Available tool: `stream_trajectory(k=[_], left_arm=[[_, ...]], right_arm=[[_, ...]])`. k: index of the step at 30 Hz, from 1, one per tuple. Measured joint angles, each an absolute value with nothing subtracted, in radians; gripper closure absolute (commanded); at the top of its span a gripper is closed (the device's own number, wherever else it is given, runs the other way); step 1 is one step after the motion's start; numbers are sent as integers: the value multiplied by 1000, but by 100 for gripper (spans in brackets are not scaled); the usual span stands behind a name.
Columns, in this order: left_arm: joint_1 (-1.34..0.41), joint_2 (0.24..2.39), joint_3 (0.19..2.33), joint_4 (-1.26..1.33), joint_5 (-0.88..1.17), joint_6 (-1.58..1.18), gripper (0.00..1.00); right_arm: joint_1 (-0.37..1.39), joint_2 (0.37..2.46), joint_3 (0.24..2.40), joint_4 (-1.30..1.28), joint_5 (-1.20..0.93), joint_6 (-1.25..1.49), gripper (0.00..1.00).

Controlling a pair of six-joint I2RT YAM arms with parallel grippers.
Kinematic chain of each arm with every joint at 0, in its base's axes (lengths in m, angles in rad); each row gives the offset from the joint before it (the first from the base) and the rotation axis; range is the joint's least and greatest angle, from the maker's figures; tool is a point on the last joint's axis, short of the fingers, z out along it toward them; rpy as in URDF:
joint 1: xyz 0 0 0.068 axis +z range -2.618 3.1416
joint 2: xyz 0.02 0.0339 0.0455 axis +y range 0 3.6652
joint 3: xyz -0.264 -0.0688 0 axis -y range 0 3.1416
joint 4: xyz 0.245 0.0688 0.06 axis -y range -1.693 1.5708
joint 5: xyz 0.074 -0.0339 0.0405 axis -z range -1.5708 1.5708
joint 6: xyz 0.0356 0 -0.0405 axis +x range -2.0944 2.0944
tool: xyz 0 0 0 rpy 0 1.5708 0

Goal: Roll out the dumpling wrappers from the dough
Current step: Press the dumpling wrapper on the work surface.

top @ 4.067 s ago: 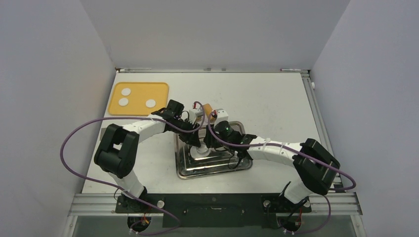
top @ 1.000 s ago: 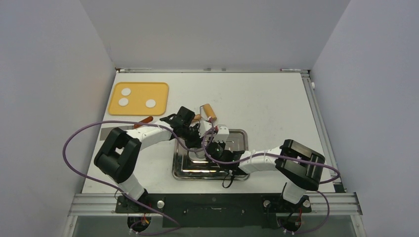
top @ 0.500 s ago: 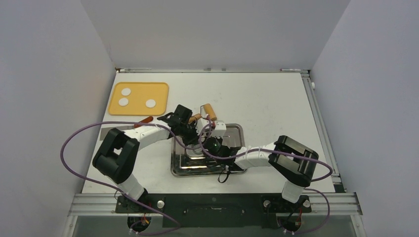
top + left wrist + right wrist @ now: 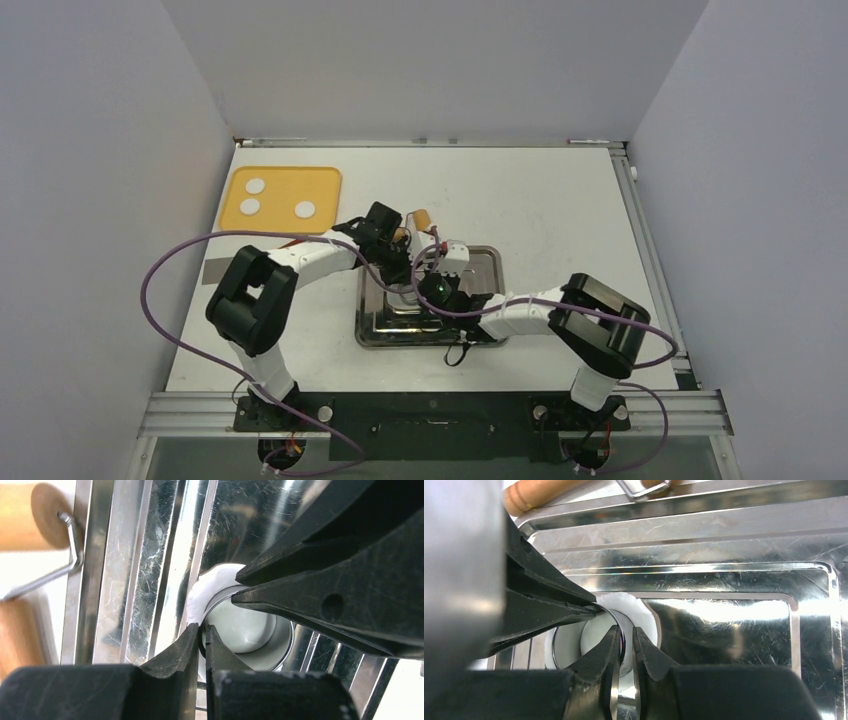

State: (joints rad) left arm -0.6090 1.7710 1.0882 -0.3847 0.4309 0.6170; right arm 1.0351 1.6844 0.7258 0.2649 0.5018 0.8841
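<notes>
A flattened white dumpling wrapper (image 4: 204, 591) lies in the steel tray (image 4: 482, 264), with a small shiny metal ring (image 4: 280, 647) standing on it. My left gripper (image 4: 202, 632) is shut on the ring's near wall. Across from it, my right gripper (image 4: 626, 636) is shut on the ring's (image 4: 558, 650) other side, with the wrapper (image 4: 636, 607) spreading beyond the rim. In the top view both grippers (image 4: 403, 283) (image 4: 422, 291) meet over the tray and hide part of the wrapper. Three round dough pieces (image 4: 256, 185) (image 4: 250, 206) (image 4: 305, 209) sit on the yellow board (image 4: 322, 180) at the far left.
A rolling pin (image 4: 421, 218) with wooden handles lies just beyond the tray's far edge, close to the left wrist. A flat grey tool (image 4: 215, 270) with an orange handle lies left of the tray under the left arm. Purple cables loop beside both arms.
Both grippers, still pinching the ring, have shifted slightly right and away from the bases, and the tray has slid the same way. The left arm's elbow has swung right.
</notes>
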Motion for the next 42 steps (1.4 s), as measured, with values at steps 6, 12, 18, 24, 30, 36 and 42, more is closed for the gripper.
stream_trajectory(k=[6,12,18,24,30,36,42], left_arm=[[-580,1761,1086,-418,408,628,100],[-681,1830,1174,-428,415,615,100],[-710,1867,1212,-426,435,593,100],[-598,1864,1214,-479,466,625,100],[-598,1852,1205,-511,478,624,100],[-670,1870,1232,-499,456,583,100],[-587,1878,1235,-524,510,630,100]], right_arm=[[1024,1734,754,326,466,873,92],[950,1581,649,221,390,879,92],[923,1519,603,188,354,864,92],[925,1660,715,274,297,816,91],[906,1657,701,303,237,781,92],[857,1565,622,271,176,764,92],[881,1643,720,249,173,754,92]])
